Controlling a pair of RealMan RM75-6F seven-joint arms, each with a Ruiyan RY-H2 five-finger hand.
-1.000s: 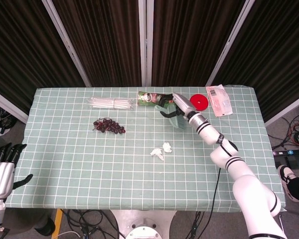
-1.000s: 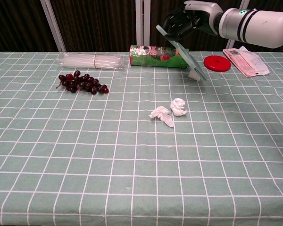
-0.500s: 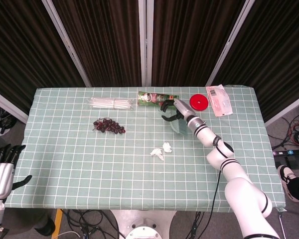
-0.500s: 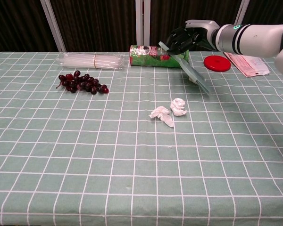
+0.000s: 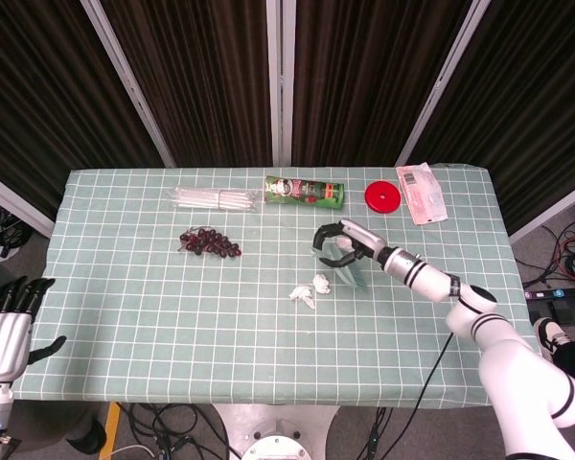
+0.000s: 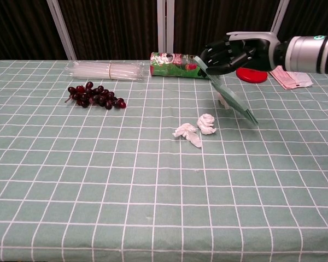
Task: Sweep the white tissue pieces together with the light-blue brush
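Two crumpled white tissue pieces (image 5: 307, 290) (image 6: 195, 129) lie close together near the middle of the green checked table (image 5: 172, 316). My right hand (image 5: 339, 241) (image 6: 229, 53) grips the light-blue brush (image 5: 348, 268) (image 6: 233, 98) near its upper end. The brush slants down toward the cloth just right of the tissue pieces, a small gap between them. My left hand (image 5: 8, 321) hangs off the table's left edge, fingers spread and holding nothing; the chest view does not show it.
A bunch of dark grapes (image 5: 209, 242) (image 6: 94, 95) and a bundle of clear straws (image 5: 214, 198) (image 6: 106, 70) lie at the back left. A green can (image 5: 303, 190) (image 6: 177, 64) lies on its side at the back, with a red lid (image 5: 381, 196) (image 6: 252, 73) and a packet (image 5: 420, 193) (image 6: 287, 71) to its right.
My right hand has carried the brush from beside the green can toward the front, to just right of the tissue pieces. The tissue and my left hand have not moved.
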